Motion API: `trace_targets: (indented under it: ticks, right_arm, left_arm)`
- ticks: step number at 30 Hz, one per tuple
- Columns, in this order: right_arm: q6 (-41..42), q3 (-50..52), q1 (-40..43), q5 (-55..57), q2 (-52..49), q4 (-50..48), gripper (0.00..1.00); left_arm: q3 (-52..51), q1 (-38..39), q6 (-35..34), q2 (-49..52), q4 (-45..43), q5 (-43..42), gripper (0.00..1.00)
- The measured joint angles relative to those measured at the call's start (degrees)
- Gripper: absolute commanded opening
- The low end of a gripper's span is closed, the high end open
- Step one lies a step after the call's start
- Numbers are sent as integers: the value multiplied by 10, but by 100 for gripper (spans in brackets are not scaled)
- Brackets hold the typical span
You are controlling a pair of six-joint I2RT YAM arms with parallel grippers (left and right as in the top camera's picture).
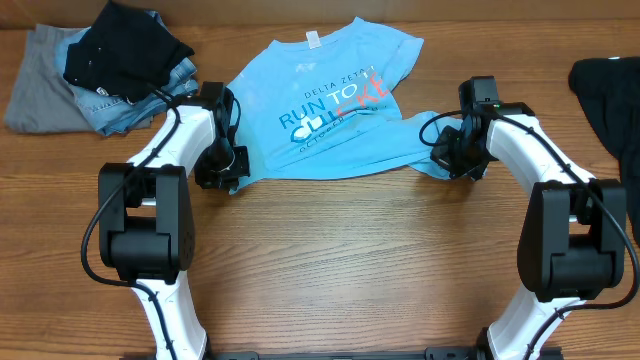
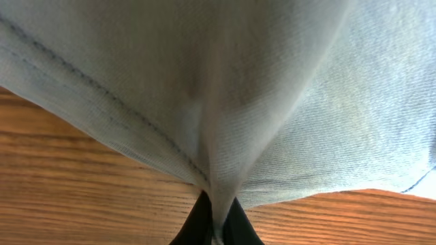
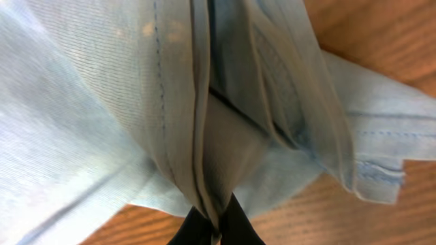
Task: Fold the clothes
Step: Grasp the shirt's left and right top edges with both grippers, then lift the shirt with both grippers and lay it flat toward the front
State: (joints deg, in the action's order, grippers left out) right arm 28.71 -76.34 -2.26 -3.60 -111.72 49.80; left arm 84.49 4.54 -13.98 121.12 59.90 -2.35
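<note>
Clamping the T-shirt (image 1: 300, 135), both jaws stand between clothes pile (image 1: 100, 75) and black garment (image 1: 610, 95)

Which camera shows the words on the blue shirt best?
The overhead camera. There the shirt lies spread out with its lettering facing up. Both wrist cameras sit too close: only plain blue cloth and seams, no words.
</note>
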Motion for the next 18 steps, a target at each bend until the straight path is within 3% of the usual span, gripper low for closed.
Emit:
trace_targets:
  ticks: [11,18]
  right_arm:
    - [24,-70,36,0,21,149,4]
    - [27,-104,44,0,109,211,4]
  left_arm:
    - [0,4,-7,-8,96,-2,4]
    - [0,4,-13,-153,113,-2,4]
